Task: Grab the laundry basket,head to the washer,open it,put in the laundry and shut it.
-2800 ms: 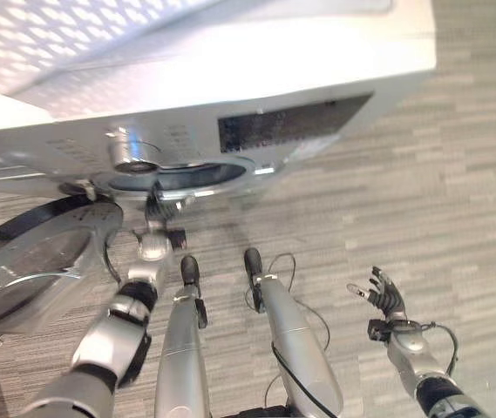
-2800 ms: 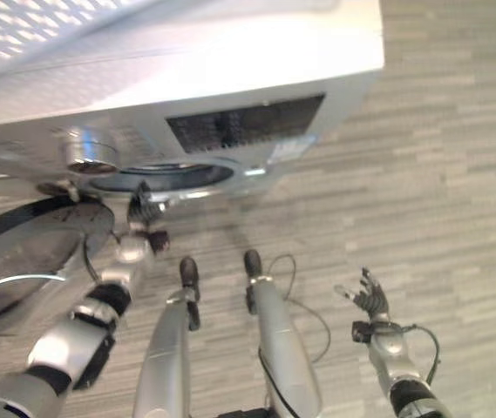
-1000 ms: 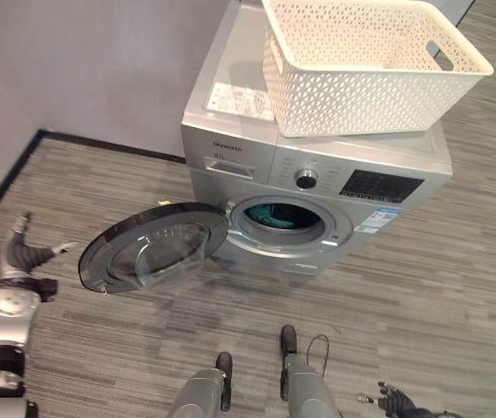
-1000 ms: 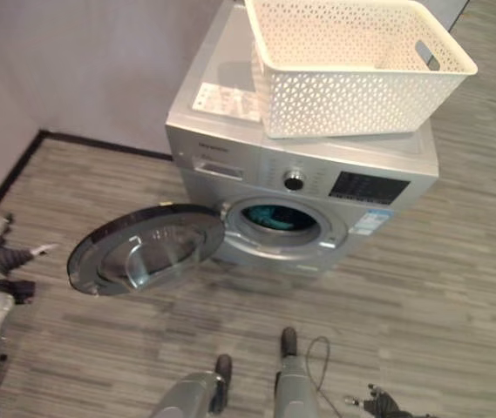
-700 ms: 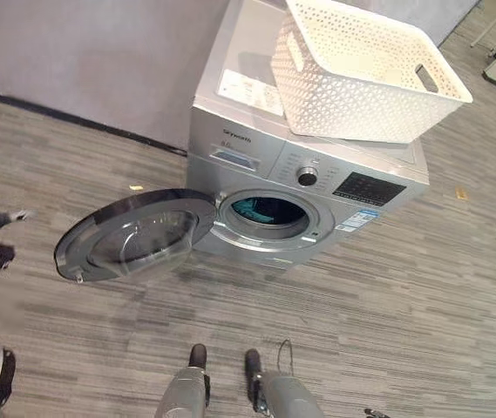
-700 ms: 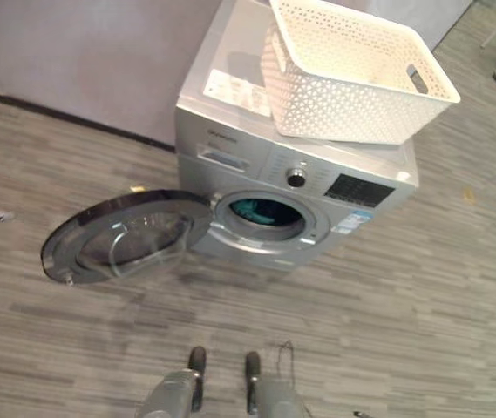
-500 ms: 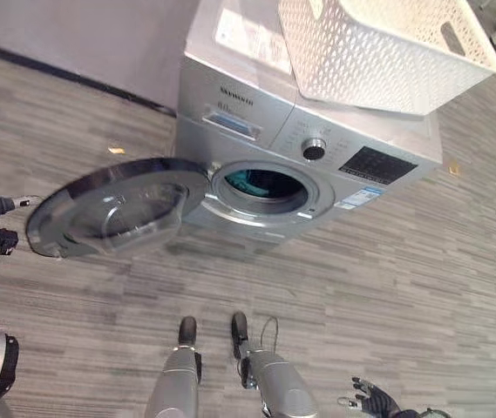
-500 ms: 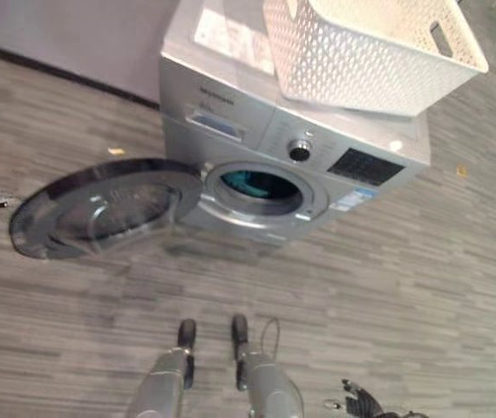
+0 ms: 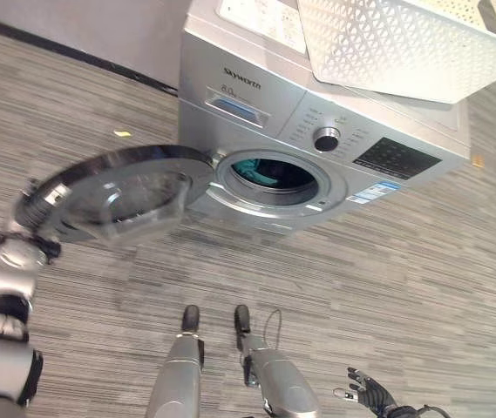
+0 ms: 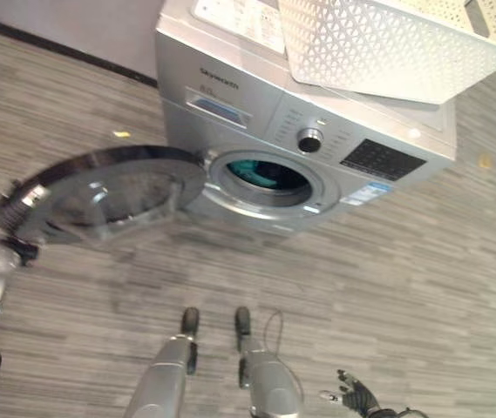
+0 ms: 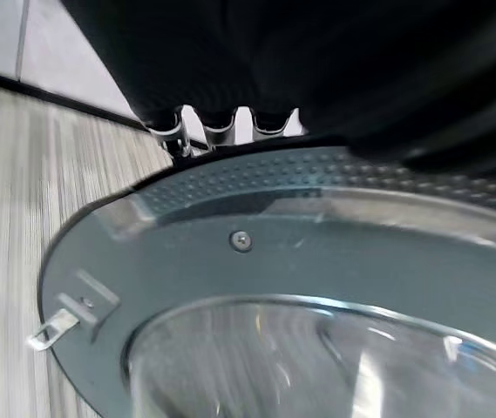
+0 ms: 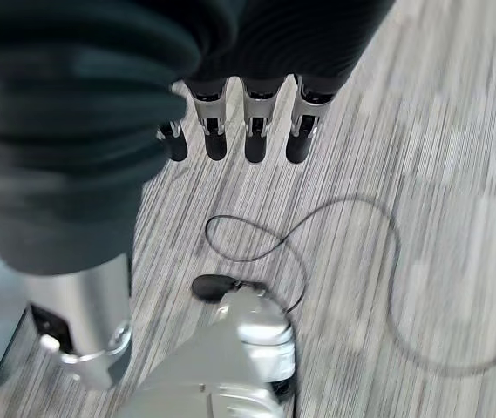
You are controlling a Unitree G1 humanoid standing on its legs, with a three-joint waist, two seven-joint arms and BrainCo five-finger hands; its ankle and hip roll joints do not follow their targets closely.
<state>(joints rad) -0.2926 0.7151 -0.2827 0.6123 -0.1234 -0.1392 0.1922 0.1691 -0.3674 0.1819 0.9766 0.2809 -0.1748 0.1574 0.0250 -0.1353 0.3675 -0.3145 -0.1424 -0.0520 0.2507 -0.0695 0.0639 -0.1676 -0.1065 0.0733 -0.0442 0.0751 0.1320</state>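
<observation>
Silver washer (image 9: 317,131) stands against a grey wall (image 9: 82,22), on striped grey floor (image 9: 404,287). White perforated basket (image 9: 404,43) sits on the washer's top, toward its right edge, within the front edge. Round door (image 9: 112,196) hangs wide open to the left, glass bowl facing the robot, latch tab at its rim. Teal laundry (image 9: 256,171) lies inside the drum. Left hand (image 9: 28,202) at the door's far left rim, fingers (image 11: 221,131) over the rim's edge; grip cannot be told. Right hand (image 9: 368,392) low over the floor, fingers (image 12: 256,131) straight, apart, empty.
</observation>
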